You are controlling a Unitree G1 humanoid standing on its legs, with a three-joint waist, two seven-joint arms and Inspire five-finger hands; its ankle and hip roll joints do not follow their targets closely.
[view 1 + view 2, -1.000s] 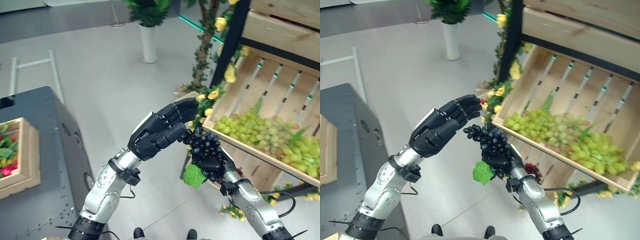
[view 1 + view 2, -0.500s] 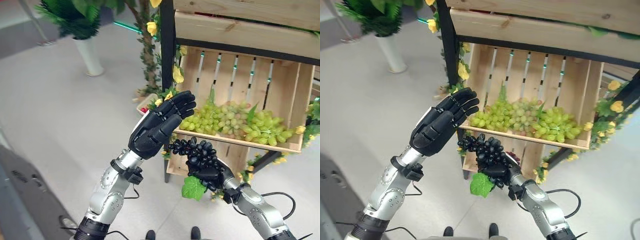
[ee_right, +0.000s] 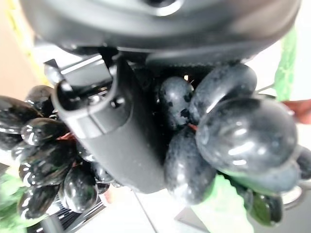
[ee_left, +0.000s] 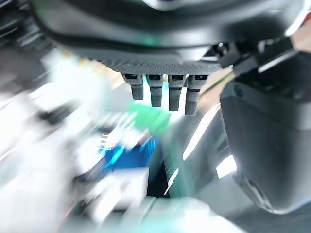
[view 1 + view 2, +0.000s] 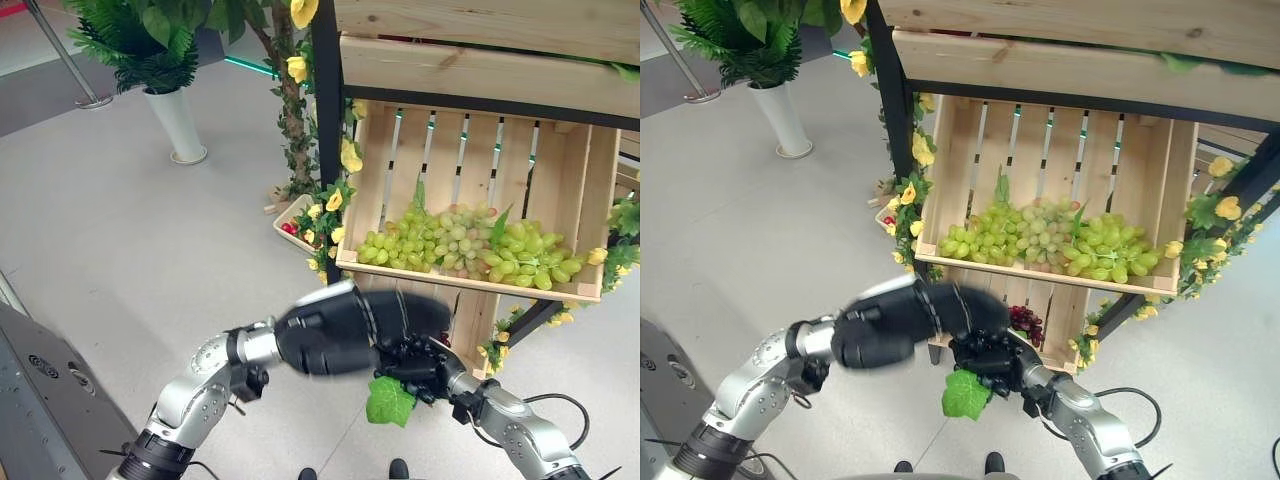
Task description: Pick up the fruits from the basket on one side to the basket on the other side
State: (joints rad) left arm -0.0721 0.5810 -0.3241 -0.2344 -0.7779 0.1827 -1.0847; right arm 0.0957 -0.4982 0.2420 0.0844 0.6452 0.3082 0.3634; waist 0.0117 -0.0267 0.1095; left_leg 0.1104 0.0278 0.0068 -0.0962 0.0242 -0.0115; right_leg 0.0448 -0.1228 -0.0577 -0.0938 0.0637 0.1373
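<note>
- Reaching across from the left, the left hand [image 5: 340, 330] is covering the black grapes [image 3: 228, 131]; its fingers [image 4: 163, 92] are hanging straight and apart, gripping nothing.
- Clamping round the black grapes, the right hand [image 5: 992, 358] is holding them low in front of the wooden crate [image 5: 600, 200].
- Lying in that crate are green grapes [image 5: 460, 240]; black grapes are not in any basket yet, so the drop-off is looking undone.
</note>
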